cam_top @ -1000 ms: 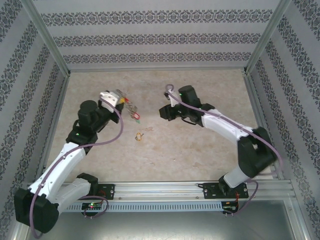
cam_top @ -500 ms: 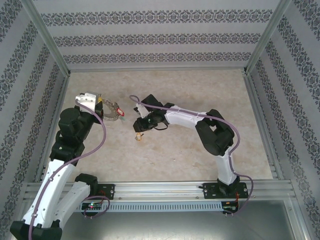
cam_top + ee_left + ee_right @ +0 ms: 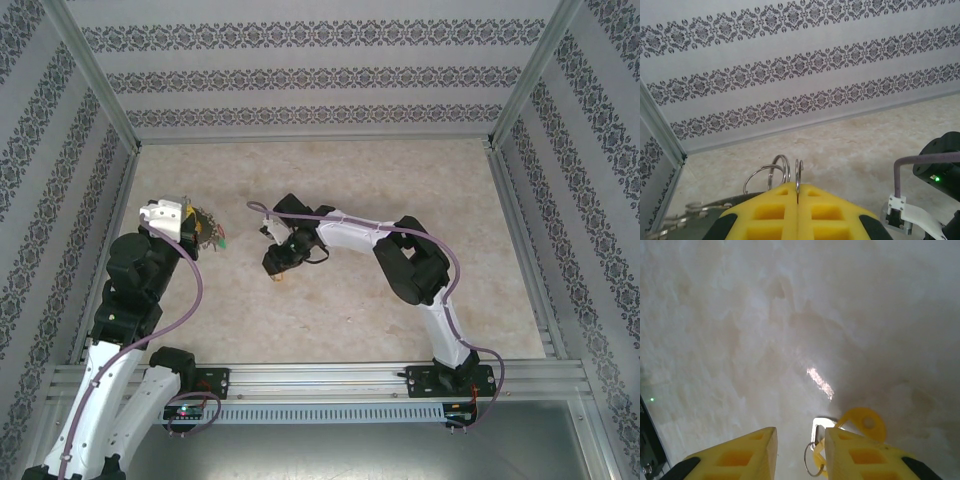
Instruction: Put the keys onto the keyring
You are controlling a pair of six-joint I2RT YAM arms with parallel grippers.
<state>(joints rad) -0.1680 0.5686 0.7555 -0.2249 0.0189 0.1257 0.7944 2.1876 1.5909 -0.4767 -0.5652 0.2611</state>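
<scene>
My left gripper [image 3: 192, 222] hangs over the table's left side, shut on the keyring [image 3: 207, 233], whose coloured tags bunch beside it. In the left wrist view the yellow fingers [image 3: 775, 210] pinch one silver loop of the keyring [image 3: 798, 172], and more loops stand just to its left. My right gripper [image 3: 277, 264] reaches across to the table's middle and stands open low over a key [image 3: 281, 275]. In the right wrist view that key [image 3: 818, 429], with its yellow tag [image 3: 863, 423] and small split ring, lies between the fingertips of my right gripper [image 3: 800, 450], close against the right finger.
The marble-patterned tabletop [image 3: 400, 190] is fenced by patterned walls and metal rails [image 3: 110, 240]. My right arm [image 3: 400, 255] stretches across the middle of the table. Part of it shows at the right edge of the left wrist view.
My right arm has swung left and down over the yellow-tagged key, its jaws widening. My left arm has drawn back to the left, still gripping the keyring.
</scene>
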